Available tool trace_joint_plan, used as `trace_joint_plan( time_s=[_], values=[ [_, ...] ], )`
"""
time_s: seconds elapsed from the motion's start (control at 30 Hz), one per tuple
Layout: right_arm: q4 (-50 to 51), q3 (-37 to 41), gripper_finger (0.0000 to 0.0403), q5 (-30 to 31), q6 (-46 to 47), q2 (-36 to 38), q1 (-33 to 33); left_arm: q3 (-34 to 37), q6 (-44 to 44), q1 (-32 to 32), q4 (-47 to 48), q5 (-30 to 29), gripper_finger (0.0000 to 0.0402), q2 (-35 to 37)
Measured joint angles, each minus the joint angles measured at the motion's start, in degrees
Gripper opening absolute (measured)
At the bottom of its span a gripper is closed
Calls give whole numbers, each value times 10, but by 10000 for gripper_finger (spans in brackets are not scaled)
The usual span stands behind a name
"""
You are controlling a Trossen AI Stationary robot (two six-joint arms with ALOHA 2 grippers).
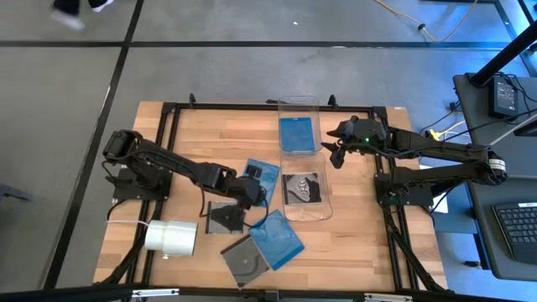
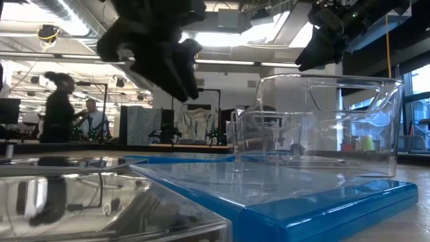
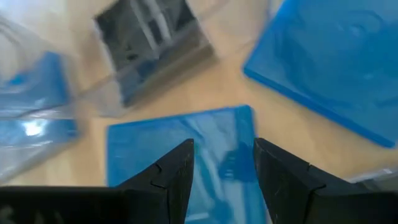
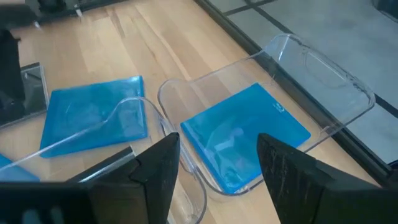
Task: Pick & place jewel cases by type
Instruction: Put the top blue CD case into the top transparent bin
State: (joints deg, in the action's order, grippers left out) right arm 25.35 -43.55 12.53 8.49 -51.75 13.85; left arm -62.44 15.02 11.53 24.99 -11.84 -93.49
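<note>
Over the blue jewel case [image 1: 263,175] at table centre, your left gripper [image 1: 248,190] hangs, jaws open. Right gripper [image 1: 337,154] hovers open beside the far bin [image 1: 299,105].

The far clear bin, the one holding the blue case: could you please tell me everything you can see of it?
The far clear bin is a rectangular tub of transparent plastic with rounded corners and a flared rim. It stands upright on the wooden table, end to end with a second clear bin. One translucent blue jewel case lies flat inside.

overhead straight down on whole bench [image 1: 168,126], low level across it, wrists close, both sharing blue case [image 3: 186,149]
</note>
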Motion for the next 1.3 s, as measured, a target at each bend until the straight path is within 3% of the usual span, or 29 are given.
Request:
trace_joint_plan(
  time_s=[0.23, 0.43, 0.73, 1.13, 1.2, 1.3],
  values=[
    [-10, 0, 218, 0, 0, -4, 0, 45, 3, 0, -42, 18, 154, 0],
    [-27, -1, 218, 0, 0, -19, 0, 86, 3, -6, -87, -20, 142, 0],
    [-62, -1, 218, -1, -9, -68, 0, 142, -111, -61, -90, -36, 113, 0],
    [-116, -1, 218, -2, -25, -80, 0, 199, -113, -108, -164, -34, 84, 1],
    [-127, -1, 218, -10, -16, -83, 0, 199, -115, -114, -161, -34, 81, 1],
    [-170, -1, 218, -72, -48, -94, 0, 199, -124, -125, -162, -35, 76, 1]
  ],
)
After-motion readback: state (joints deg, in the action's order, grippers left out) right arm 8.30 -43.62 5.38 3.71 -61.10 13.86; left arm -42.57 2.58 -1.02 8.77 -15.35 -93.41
